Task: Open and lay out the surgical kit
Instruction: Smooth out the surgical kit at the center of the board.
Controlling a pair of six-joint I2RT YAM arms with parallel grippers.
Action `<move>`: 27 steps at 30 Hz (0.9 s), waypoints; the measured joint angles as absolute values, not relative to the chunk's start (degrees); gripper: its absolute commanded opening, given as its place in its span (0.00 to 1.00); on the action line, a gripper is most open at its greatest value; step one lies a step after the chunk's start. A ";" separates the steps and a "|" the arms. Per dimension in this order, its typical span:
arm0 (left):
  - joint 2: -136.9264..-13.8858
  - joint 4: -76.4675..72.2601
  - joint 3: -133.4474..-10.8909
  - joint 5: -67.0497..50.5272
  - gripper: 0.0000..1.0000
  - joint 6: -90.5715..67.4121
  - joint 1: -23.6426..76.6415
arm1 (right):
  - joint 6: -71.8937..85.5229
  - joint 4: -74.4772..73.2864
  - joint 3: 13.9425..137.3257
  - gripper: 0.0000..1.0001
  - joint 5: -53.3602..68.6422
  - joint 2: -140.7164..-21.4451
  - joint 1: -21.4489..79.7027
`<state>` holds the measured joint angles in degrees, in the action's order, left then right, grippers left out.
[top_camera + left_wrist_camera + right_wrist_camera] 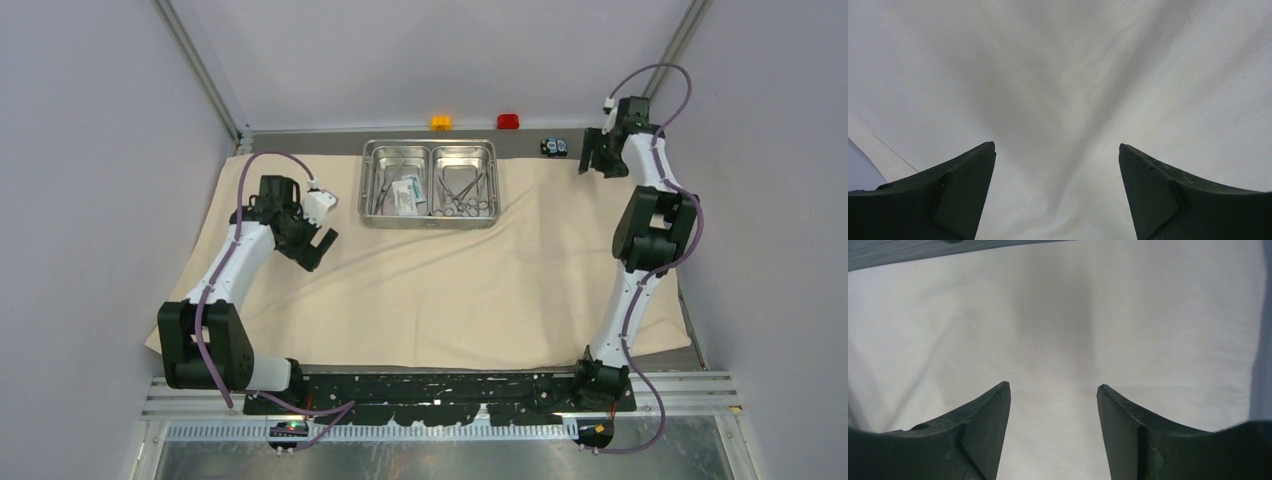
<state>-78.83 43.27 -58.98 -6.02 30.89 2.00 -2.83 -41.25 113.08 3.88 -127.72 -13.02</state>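
surgical kit, lay-out in progress: hazards, then poses.

hazards
- left jaws: standing wide apart with nothing between them, hovering over the left part of the big beige cloth (450,290). a pinch here is likely gathering a ridge of fabric. any pull is then risking dragging the cloth and whatever is riding on it.
- steel tray (429,223): sitting on the cloth at far centre, packets (405,195) lying in its left compartment, clamps (462,195) crossing each other in its right. lifting one clamp is risking hooking a neighbour by the rings, and slim polished steel is likely slipping in the grip.
- right jaws: standing apart, holding nothing, hovering over the cloth's far right corner. the black-and-blue gadget (554,147) is lying near them, so a low sweep toward the tray is risking knocking it.

poses
- left arm (240,255): rising from its base, forearm reaching forward and inward, wrist pitching down at the cloth.
- right arm (650,215): stretching far along the cloth's right edge, wrist raised, jaws pointing inward and down.
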 measured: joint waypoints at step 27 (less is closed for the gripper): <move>-78.83 43.42 -59.02 -6.04 0.96 30.89 2.00 | -2.61 -38.11 106.17 0.62 0.08 -130.87 4.01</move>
<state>-78.83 43.42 -59.02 -6.04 30.89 2.00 -2.61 -38.11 106.17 0.08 -130.87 4.01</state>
